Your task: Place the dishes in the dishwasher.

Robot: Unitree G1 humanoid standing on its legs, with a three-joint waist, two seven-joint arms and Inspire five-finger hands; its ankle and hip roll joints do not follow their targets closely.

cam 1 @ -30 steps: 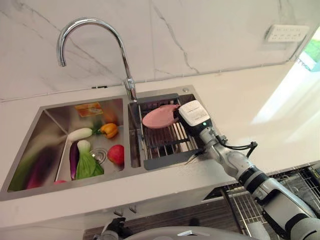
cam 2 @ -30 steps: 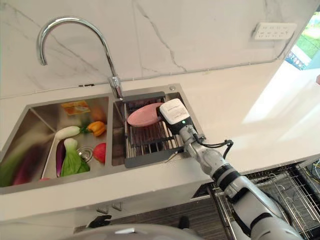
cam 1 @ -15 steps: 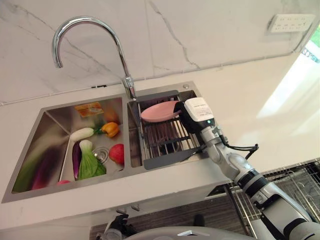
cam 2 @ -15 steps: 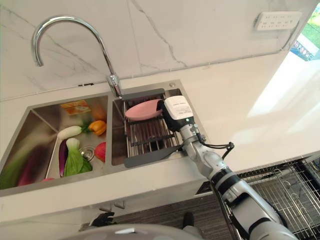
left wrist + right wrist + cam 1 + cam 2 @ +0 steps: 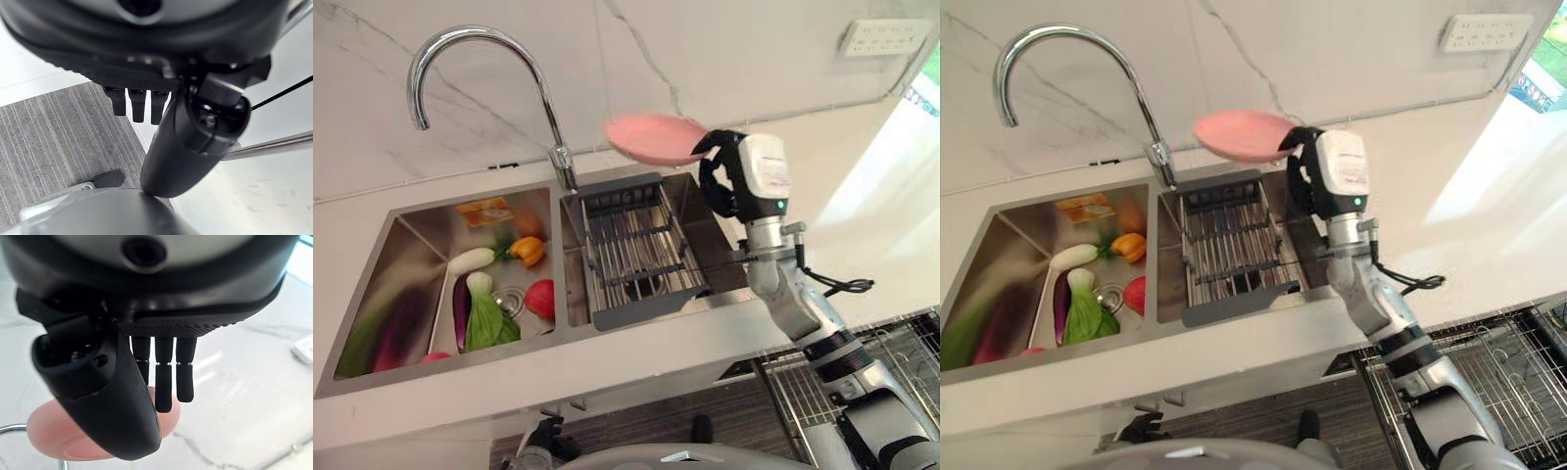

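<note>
The pink plate (image 5: 653,138) is in the air above the sink, held at its rim by the right hand (image 5: 726,174), whose thumb and fingers are closed on the edge nearest the arm. In the right wrist view the thumb lies over the plate (image 5: 73,435) and a fingertip shows in front of it. The plate looks stiff, smooth and light, probably plastic or glazed ceramic; it may be slippery, so a pinch on the rim seems the natural place to hold it, and it should stay close to level. Below the hand is the dark drying rack (image 5: 636,257) with thin metal bars, sitting in the right basin of the steel sink (image 5: 411,245). The left basin contains vegetables: an eggplant (image 5: 459,308), a green leafy one (image 5: 487,318), a yellow pepper (image 5: 527,254) and a red round one (image 5: 541,301). A curved chrome faucet (image 5: 480,73) rises behind. The wire dishwasher rack (image 5: 1489,377) is low at the robot's right. The left hand (image 5: 142,105) hangs with straight fingers by the cabinet front.
</note>
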